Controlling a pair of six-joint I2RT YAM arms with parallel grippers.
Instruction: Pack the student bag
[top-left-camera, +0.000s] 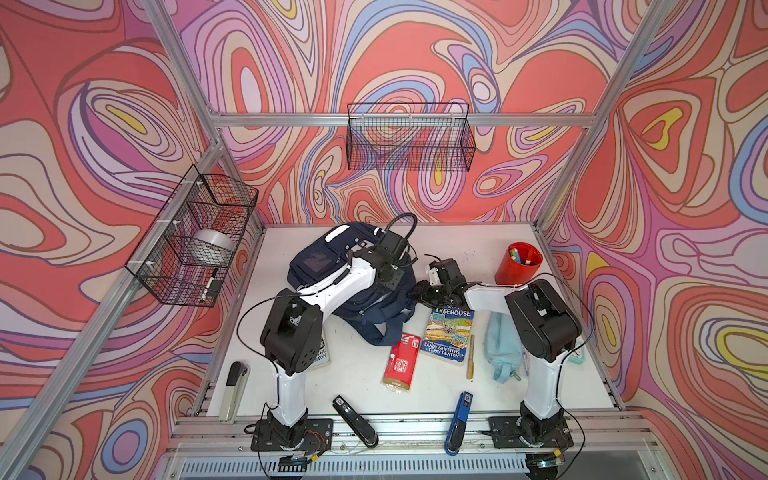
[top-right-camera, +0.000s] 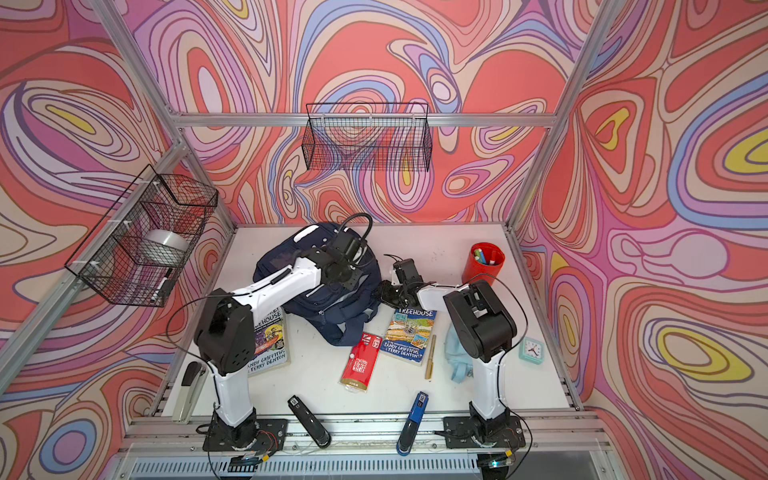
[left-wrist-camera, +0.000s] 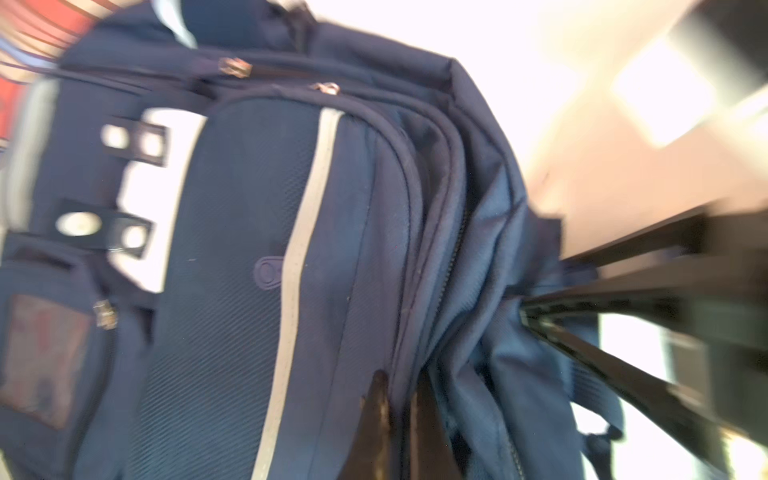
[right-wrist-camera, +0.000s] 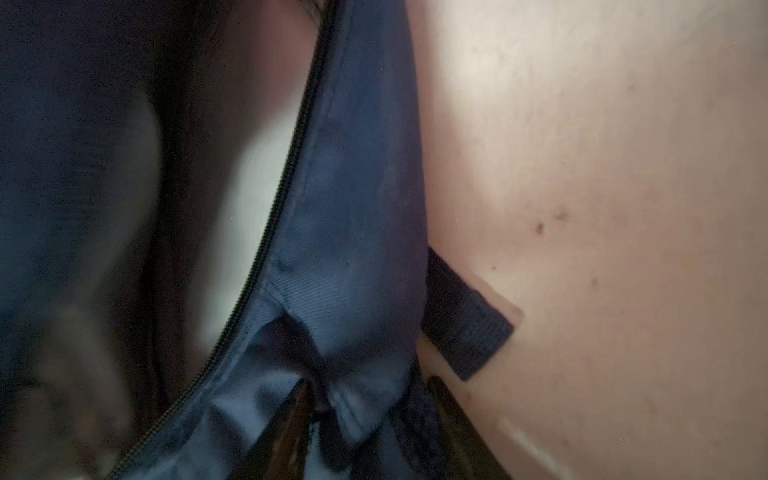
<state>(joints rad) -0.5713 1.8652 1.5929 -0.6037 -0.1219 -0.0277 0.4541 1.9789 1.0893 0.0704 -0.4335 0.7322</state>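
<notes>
Both top views show you the student bag (top-left-camera: 320, 266) lying on the white table (top-left-camera: 353, 374), toward the back and left of the middle, with its white patch at the far end and its straps trailing toward the front. Your left arm reaches over it. In the blurred left wrist view, the two dark fingers (left-wrist-camera: 380, 407) of the left gripper (left-wrist-camera: 401, 395) are pressed together on a ridge of navy fabric beside the striped front pocket. Your right gripper (right-wrist-camera: 370, 386) comes in at the bag's right edge. In the right wrist view, a bunched fold of fabric just beside the zipper teeth is pinched between its fingers (right-wrist-camera: 291, 428), and a short strap end (right-wrist-camera: 465, 324) lies on the table next to it. Near the front of the bag lie a red packet (top-left-camera: 401, 361) and a Treehouse book (top-left-camera: 449, 332). A light blue pouch (top-left-camera: 503, 345) lies further right, partly under the right arm, and a red cup (top-left-camera: 517, 264) of pens stands at the back right.
</notes>
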